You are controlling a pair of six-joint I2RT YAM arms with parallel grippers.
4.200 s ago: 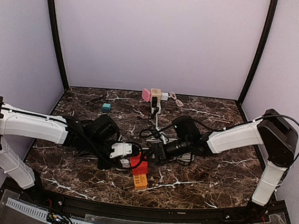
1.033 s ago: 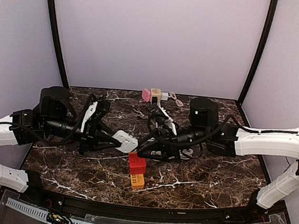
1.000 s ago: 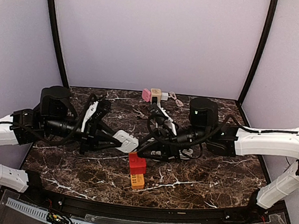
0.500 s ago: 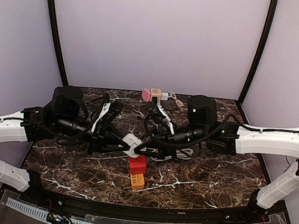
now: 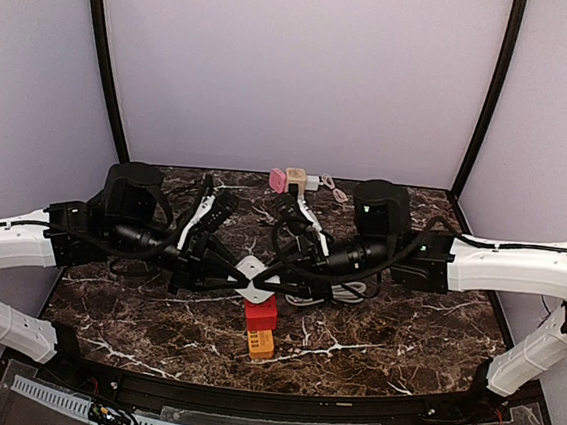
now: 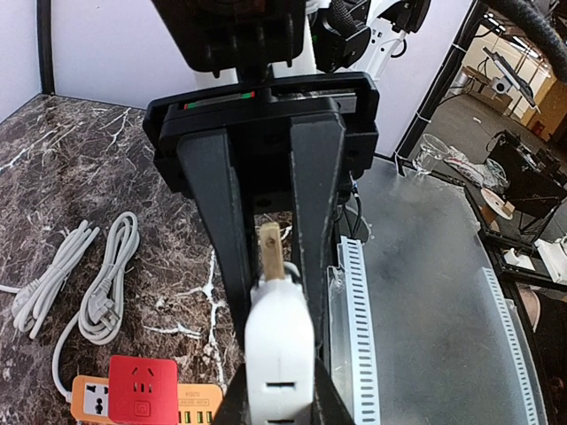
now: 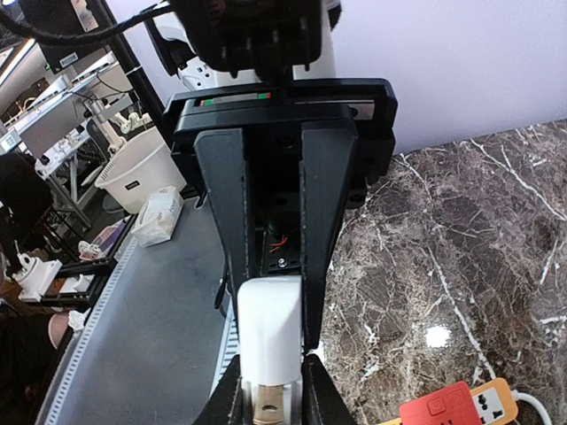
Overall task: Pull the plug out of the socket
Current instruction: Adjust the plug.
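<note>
Aloft, white plug (image 5: 254, 278) between left pincer (image 6: 277, 381) and right pincer (image 7: 270, 376).

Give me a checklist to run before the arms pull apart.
1. Left gripper shut on the white slotted piece: ok.
2. Right gripper shut on the white plug: ok.
3. Plug out of its socket: cannot tell; the top view shows them as one white shape.
4. Red adapter on the orange power strip sits apart from both grippers: ok.
5. Coiled white cords lie away from both grippers: ok.
</note>
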